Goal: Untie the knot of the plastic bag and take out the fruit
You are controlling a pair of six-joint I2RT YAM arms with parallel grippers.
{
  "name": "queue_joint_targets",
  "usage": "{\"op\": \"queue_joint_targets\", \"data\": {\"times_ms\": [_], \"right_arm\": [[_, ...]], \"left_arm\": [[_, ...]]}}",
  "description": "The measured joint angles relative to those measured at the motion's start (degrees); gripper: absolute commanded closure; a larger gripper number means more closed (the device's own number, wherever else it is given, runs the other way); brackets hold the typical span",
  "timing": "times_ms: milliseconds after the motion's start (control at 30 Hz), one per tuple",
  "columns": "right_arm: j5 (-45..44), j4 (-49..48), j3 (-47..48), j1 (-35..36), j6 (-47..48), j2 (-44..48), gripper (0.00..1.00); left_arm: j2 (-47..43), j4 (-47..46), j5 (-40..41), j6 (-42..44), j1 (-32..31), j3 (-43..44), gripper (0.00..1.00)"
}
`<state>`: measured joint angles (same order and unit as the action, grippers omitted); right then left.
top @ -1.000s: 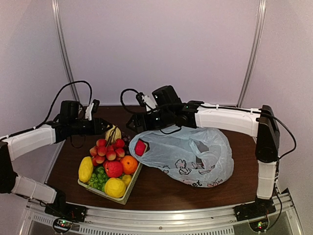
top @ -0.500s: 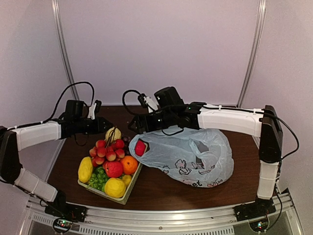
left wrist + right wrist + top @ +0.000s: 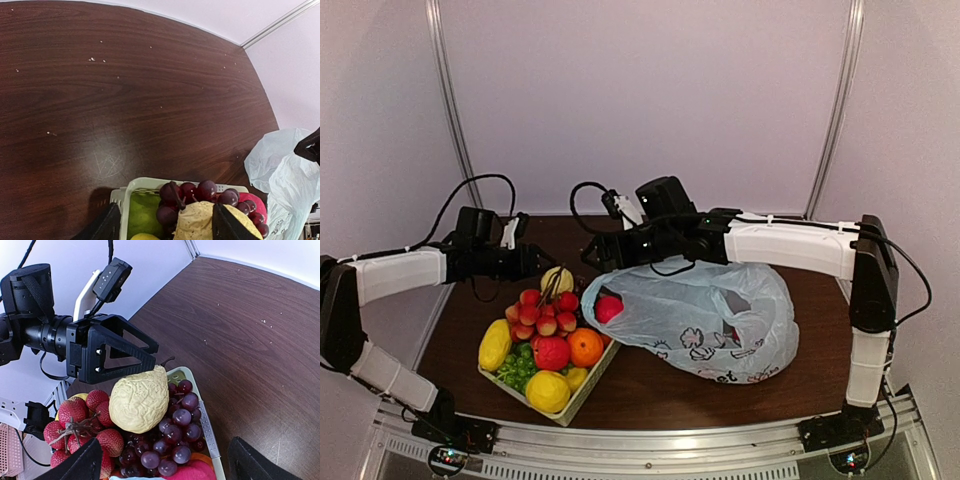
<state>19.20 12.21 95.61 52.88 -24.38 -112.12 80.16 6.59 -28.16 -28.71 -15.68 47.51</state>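
Left arm extends level from the left, left gripper spread open at the lumpy yellow fruit atop the basket, right arm stretched across, right gripper wide apart above the bag mouth, red fruit inside.

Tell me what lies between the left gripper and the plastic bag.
The basket's far end: a lumpy yellow fruit at the open left gripper's tips, then purple grapes, then the plastic bag. Left wrist view shows it.
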Motion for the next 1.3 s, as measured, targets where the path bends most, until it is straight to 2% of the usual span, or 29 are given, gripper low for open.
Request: {"op": "queue_joint_targets", "data": {"times_ms": [100, 467, 1300], "right_arm": [[0.0, 0.0, 0.0, 0.0, 0.0, 0.0, 0.12], [0.0, -0.1, -0.4, 0.0, 0.0, 0.0, 0.12], [0.0, -0.1, -0.5, 0.0, 0.0, 0.0, 0.12]], "left_arm": [[0.2, 0.0, -1.0, 0.0, 0.0, 0.0, 0.23], [0.1, 0.2, -3.2, -0.9, 0.0, 0.1, 0.03], [-0.1, -1.5, -13.2, -1.2, -0.3, 0.0, 0.03]]}}
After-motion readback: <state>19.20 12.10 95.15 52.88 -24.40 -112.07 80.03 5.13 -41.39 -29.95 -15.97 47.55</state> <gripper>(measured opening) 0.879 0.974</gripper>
